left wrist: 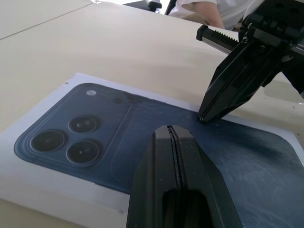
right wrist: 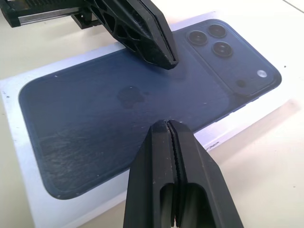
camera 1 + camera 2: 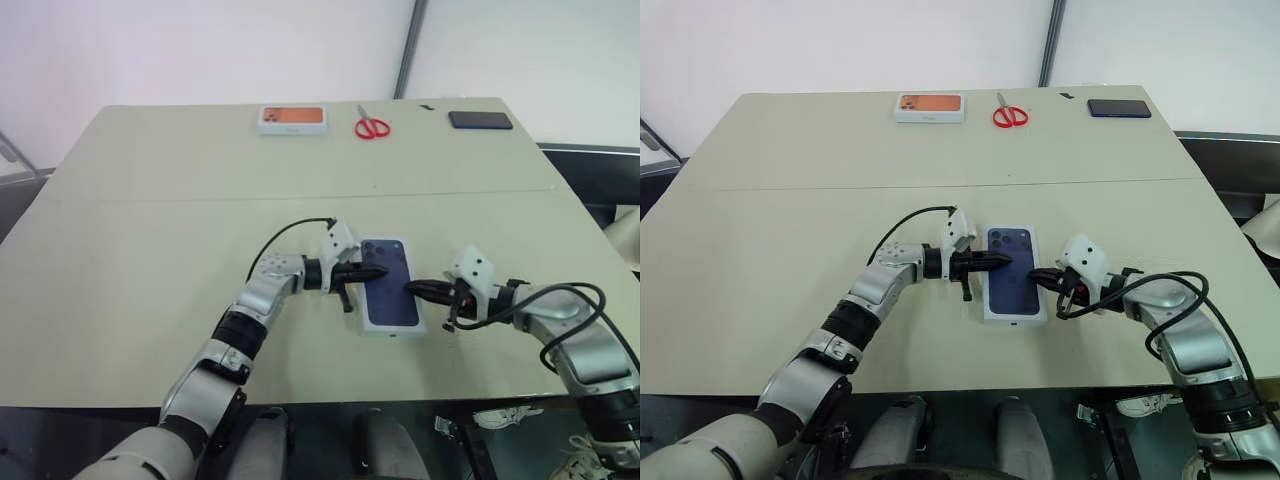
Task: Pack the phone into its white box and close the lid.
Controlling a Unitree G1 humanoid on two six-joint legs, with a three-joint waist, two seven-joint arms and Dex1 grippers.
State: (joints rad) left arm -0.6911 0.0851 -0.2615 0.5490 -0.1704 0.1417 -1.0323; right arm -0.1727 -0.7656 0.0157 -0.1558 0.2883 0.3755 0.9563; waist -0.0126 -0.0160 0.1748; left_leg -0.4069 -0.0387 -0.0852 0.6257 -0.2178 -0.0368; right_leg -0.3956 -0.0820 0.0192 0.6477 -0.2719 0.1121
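Phone [image 3: 389, 285] in white box [image 3: 367, 327], walls mostly hidden; left pincer [image 3: 378, 271], right pincer [image 3: 412, 288] both closed, empty

Both arms are built of silver-grey metal segments with black joint bands, a white block-shaped wrist housing sits at about 12 o'clock above each black two-fingered gripper (left gripper [image 3: 372, 271], right gripper [image 3: 412, 288]), and thin black cables loop loosely over each forearm.

Shut left tool [image 1: 173, 135] over phone [image 1: 142, 137], right tool [image 1: 209, 116] touching.
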